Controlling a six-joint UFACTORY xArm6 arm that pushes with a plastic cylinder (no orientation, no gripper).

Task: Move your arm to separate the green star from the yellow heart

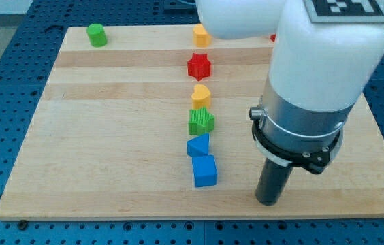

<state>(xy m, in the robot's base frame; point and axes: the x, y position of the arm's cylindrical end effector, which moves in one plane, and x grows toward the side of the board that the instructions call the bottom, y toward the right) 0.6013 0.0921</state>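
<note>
Green star touches yellow heart above it; my tip, a plain rod tool with no jaws, sits lower right of star.

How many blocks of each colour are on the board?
Green: 2, a cylinder and a star
Yellow: 2, one at the top, a heart
Red: 2, a star and one mostly hidden behind my arm
Blue: 2, and
Total: 8 visible

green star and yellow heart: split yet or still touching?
Still touching: the yellow heart sits directly against the green star, no board visible between them. My tip is off to the view's right, lower down.
</note>
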